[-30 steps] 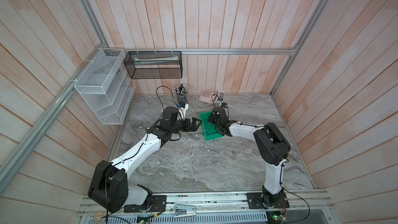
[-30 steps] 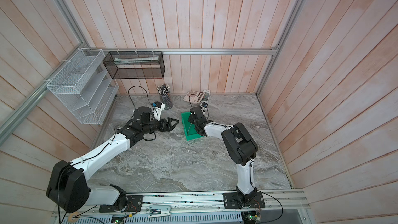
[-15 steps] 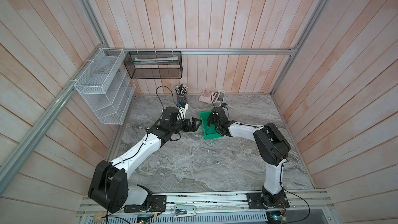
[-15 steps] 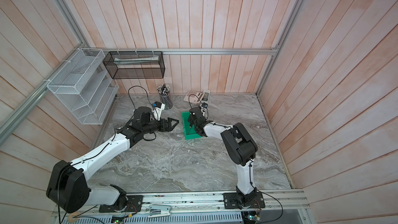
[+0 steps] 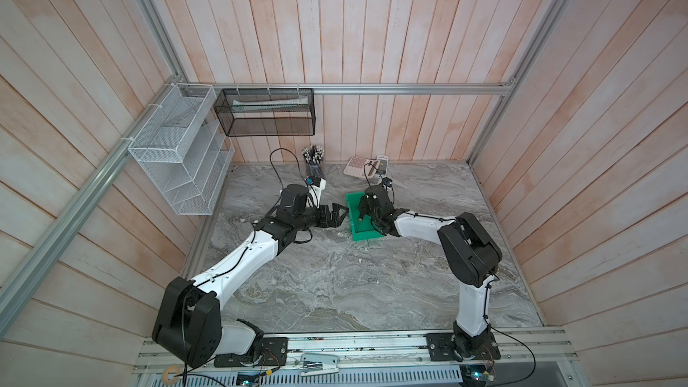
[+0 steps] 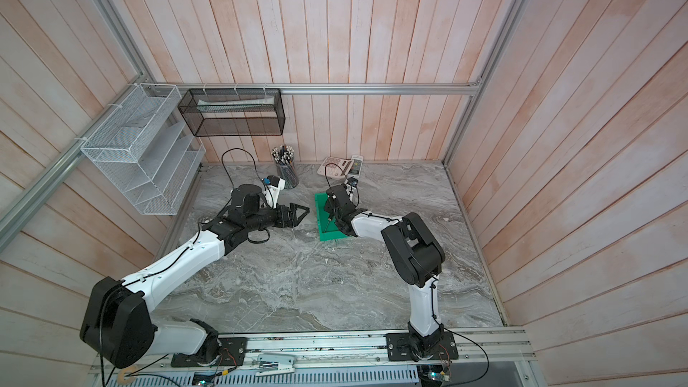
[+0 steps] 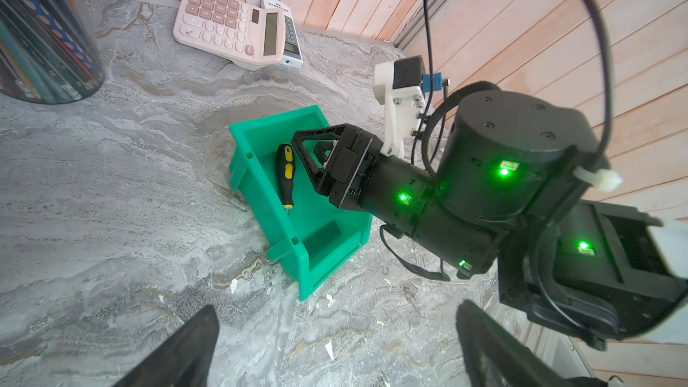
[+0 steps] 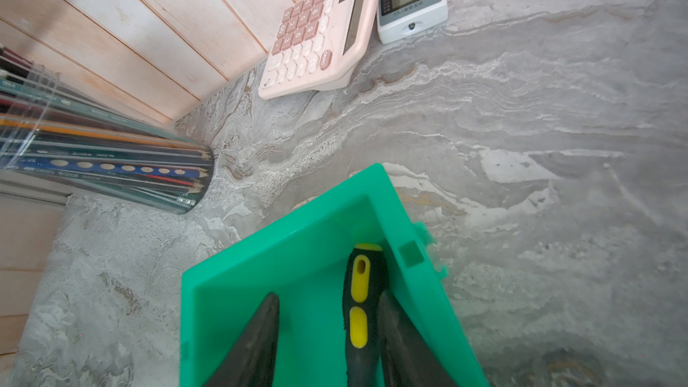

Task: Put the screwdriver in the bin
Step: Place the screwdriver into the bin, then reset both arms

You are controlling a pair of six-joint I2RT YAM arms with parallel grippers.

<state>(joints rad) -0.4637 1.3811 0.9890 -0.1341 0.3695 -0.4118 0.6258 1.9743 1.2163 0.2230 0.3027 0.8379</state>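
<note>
Inside the bin [image 8: 260, 251], the screwdriver [image 8: 358, 292] lies on the floor with its handle toward the tall back wall. The right claw [image 8: 327, 297] reaches down into the bin with its jaws spread. The handle sits between them, close against one finger and clear of the other. Just beside the bin's long side, the left claw [image 5: 339, 214] hovers, its jaws spread too.
</note>
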